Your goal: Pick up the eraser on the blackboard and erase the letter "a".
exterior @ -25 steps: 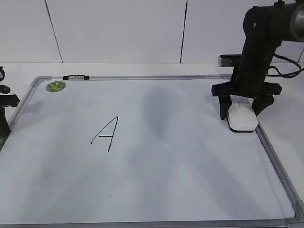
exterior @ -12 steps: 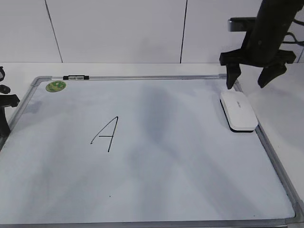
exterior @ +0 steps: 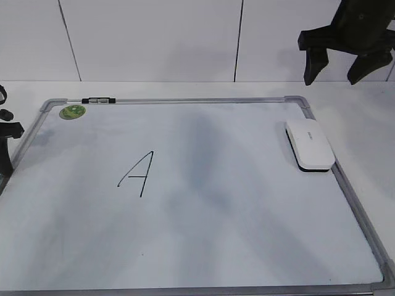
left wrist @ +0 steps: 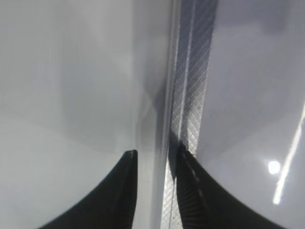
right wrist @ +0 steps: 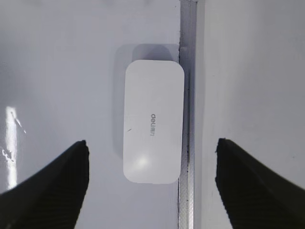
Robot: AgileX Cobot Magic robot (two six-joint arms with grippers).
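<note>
The white eraser [exterior: 310, 145] lies flat on the blackboard [exterior: 247, 209], against its right frame; it also shows in the right wrist view [right wrist: 153, 121]. My right gripper [exterior: 333, 77] hangs open and empty high above the eraser, and in the right wrist view [right wrist: 152, 142] its fingers stand wide apart on either side of it. A capital "A" [exterior: 138, 174] is written left of centre. No lowercase "a" shows on the board. My left gripper [left wrist: 151, 150] has its jaws nearly together and empty over the board's left frame [left wrist: 188, 95].
A round green sticker [exterior: 73, 112] sits in the board's far left corner. A small black-and-white clip [exterior: 99, 99] lies on the far frame. White table surrounds the board, with a white wall behind. The left arm [exterior: 6, 132] shows at the left edge.
My right gripper has risen from straddling the eraser to well above it, staying open. The eraser stays on the board. The left arm has not moved.
</note>
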